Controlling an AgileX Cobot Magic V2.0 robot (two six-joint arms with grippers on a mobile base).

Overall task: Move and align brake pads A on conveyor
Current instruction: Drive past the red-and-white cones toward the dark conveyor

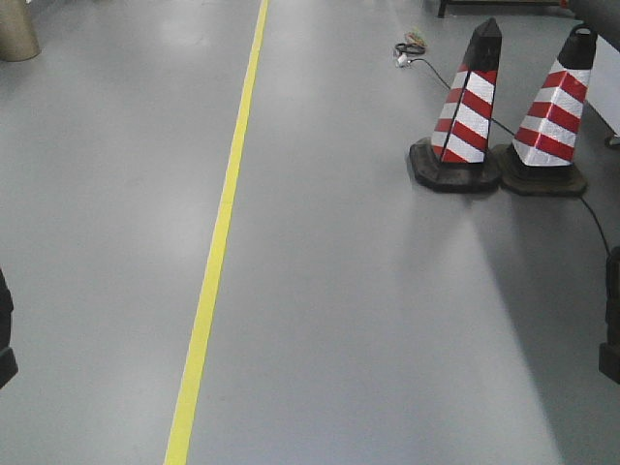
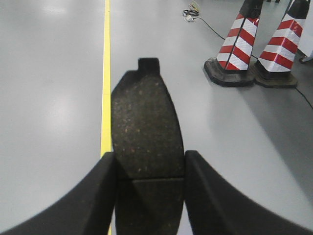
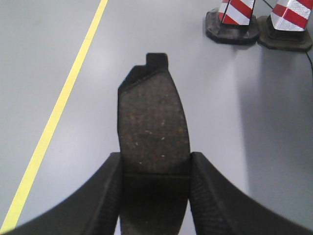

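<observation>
In the left wrist view my left gripper (image 2: 150,164) is shut on a dark grey-brown brake pad (image 2: 146,122), which sticks out forward above the grey floor, its tab at the far end and its centre groove level with the fingertips. In the right wrist view my right gripper (image 3: 155,164) is shut on a second brake pad (image 3: 152,122), held the same way. The conveyor is out of view. In the front view only dark slivers of the arms show at the left edge (image 1: 5,339) and right edge (image 1: 610,320).
Two red-and-white striped cones (image 1: 465,107) (image 1: 554,111) stand on black bases at the right, with a black cable (image 1: 591,208) trailing past them. A yellow floor line (image 1: 218,232) runs front to back at the left. A beige cylinder (image 1: 17,29) stands far left.
</observation>
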